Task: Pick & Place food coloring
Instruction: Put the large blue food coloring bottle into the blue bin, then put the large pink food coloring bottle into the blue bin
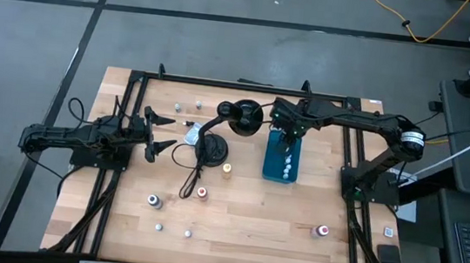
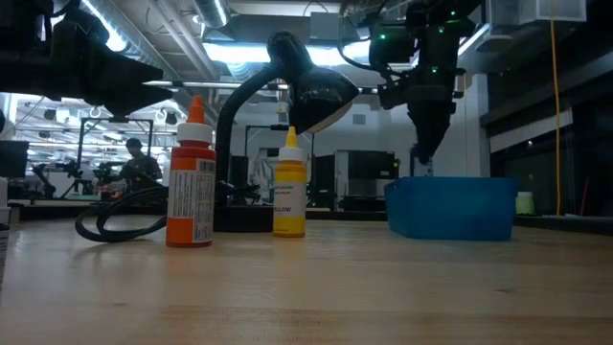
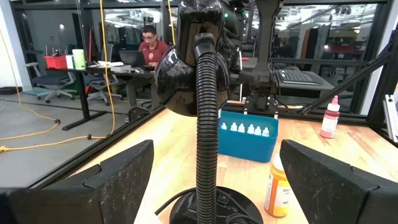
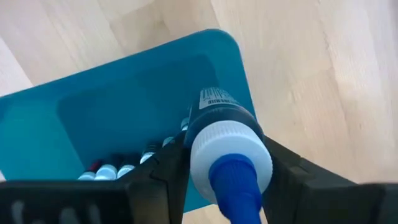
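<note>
Above teal box (image 4: pixel 124 106), right hand (image 4: pixel 227 168) clamps blue bottle (image 4: pixel 227 134); left hand (image 1: pixel 158 132) wide, empty.

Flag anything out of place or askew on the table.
Nothing is spilled or damaged. A black desk lamp stands mid-table among the scattered bottles. The right gripper holds a blue bottle over the teal box.

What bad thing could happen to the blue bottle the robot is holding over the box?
The right gripper holds the blue bottle above the teal box. Let go off-centre, it might land on the bottles already inside and tip, or bounce out. The black lamp stands close beside the box, so the arm could bump it when pulling back.
</note>
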